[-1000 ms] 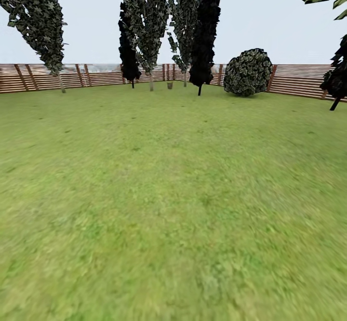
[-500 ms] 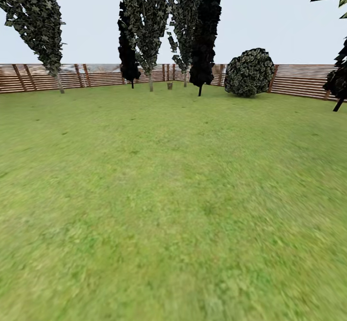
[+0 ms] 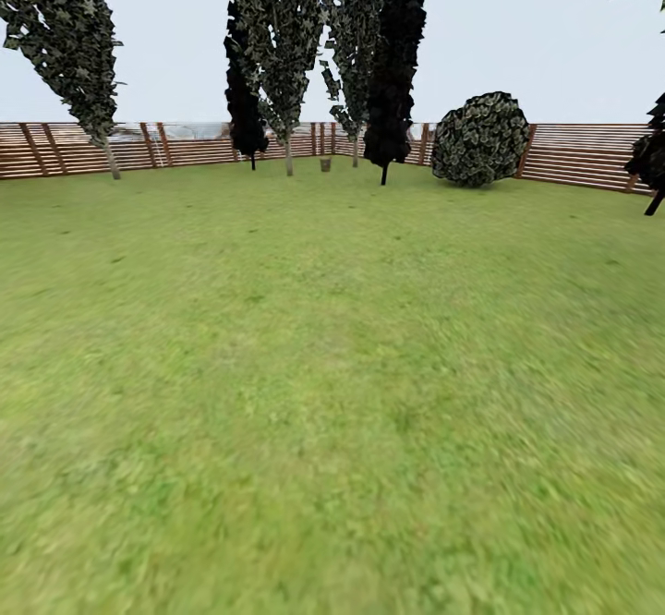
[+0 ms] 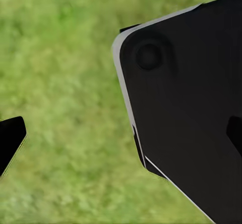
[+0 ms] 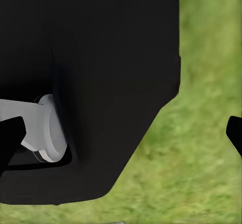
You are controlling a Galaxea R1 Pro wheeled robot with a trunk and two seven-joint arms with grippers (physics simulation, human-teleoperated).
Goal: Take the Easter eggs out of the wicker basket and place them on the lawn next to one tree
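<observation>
None of the egg moving looks started: we face the lawn [image 3: 332, 366] with what may be the wicker basket [image 3: 325, 164] far off by a grey-trunked tree [image 3: 282, 42], finger spread unclear.

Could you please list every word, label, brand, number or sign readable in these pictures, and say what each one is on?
There is no readable text in any view.
The fence, the lawn, the trees and the small brown object by the fence, likely the wicker basket, carry no lettering.
The black robot body panels near the wrist cameras are unmarked.
</observation>
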